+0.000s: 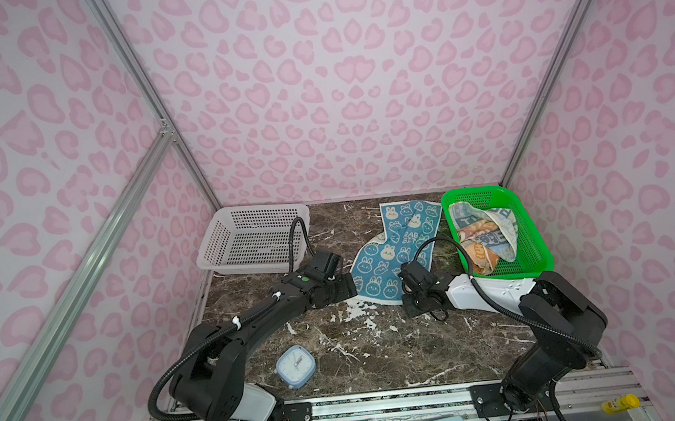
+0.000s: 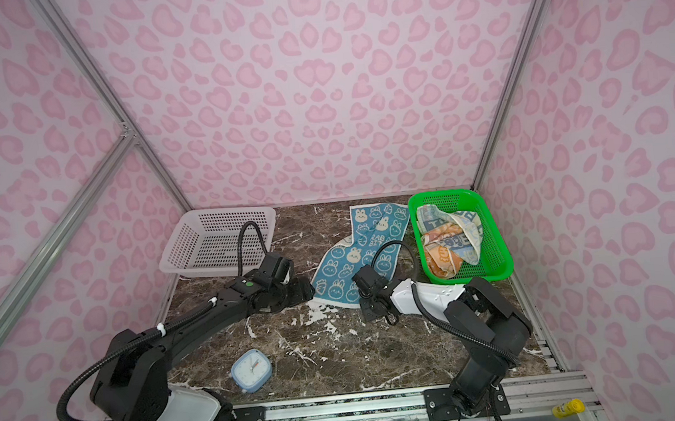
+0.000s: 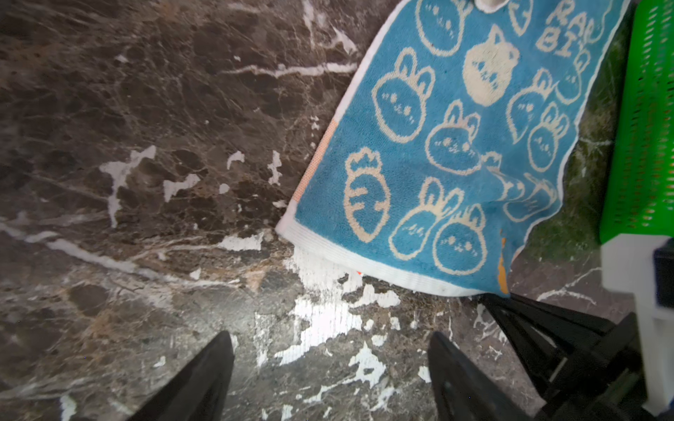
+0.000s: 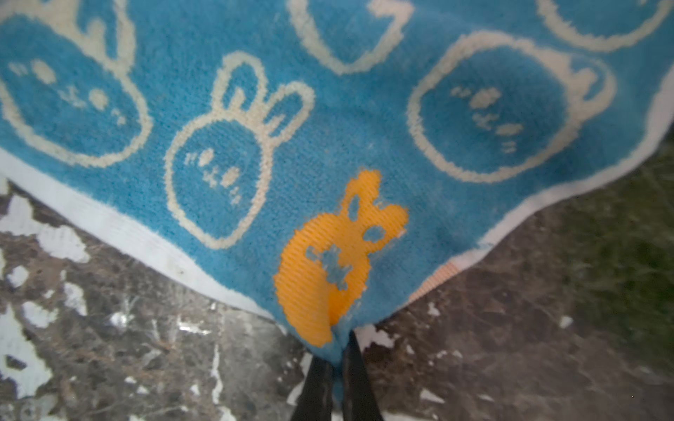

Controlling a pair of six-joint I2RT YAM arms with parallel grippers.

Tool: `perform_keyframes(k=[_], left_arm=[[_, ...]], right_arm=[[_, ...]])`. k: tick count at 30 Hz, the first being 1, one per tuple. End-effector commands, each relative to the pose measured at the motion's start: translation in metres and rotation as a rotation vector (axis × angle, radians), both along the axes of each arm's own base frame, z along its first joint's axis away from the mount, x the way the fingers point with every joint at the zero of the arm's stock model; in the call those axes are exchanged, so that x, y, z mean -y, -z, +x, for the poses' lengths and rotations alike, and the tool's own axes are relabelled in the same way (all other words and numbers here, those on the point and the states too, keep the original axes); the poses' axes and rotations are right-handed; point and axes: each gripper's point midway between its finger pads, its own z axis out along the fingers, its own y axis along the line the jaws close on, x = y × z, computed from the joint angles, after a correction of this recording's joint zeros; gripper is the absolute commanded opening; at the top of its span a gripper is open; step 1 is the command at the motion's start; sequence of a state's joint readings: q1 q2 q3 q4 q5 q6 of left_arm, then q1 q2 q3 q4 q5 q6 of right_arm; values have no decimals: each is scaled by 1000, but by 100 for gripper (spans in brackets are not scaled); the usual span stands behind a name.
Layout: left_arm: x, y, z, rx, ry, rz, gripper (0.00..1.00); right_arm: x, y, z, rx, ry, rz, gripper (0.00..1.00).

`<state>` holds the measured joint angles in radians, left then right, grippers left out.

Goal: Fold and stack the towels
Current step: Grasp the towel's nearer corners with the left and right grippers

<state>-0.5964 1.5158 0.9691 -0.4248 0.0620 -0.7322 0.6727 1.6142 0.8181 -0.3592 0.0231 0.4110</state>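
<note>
The right pincer [image 4: 333, 351] pinches the 5 o'clock corner of the blue towel [image 1: 389, 253], its arm stretched low with forearm angled inward. The left pincer [image 3: 330, 335] stands spread over bare table [image 1: 381, 353] just beside the towel's 7 o'clock corner, that arm likewise low and extended. The towel lies spread toward 12 o'clock; the other two towels [image 1: 484, 236] sit crumpled in the green basket [image 1: 476, 192] at 2 o'clock.

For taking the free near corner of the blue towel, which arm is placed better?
Left, probably. The left gripper stands open, facing that corner of the blue towel, with only bare table between. The right gripper is shut on the other near corner.
</note>
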Motion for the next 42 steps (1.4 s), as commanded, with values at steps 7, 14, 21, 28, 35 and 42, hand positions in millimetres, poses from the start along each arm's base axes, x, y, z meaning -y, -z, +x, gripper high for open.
perform_keyframes(k=[7, 14, 21, 28, 35, 42], left_arm=[[23, 38, -2, -110, 148, 214, 60], [25, 56, 0, -132, 176, 302, 58], [27, 63, 5, -126, 184, 316, 58], [37, 75, 8, -140, 199, 305, 55], [38, 87, 0, -168, 215, 310, 43], [42, 92, -12, -178, 237, 317, 30]], right_arm=[[42, 10, -29, -127, 3, -68, 0], [40, 9, -28, -125, -1, -57, 0], [39, 10, -29, -129, -3, -44, 0], [38, 11, -29, -132, -4, -37, 0], [39, 9, -28, -126, 0, -31, 0], [39, 9, -27, -125, 3, -28, 0]])
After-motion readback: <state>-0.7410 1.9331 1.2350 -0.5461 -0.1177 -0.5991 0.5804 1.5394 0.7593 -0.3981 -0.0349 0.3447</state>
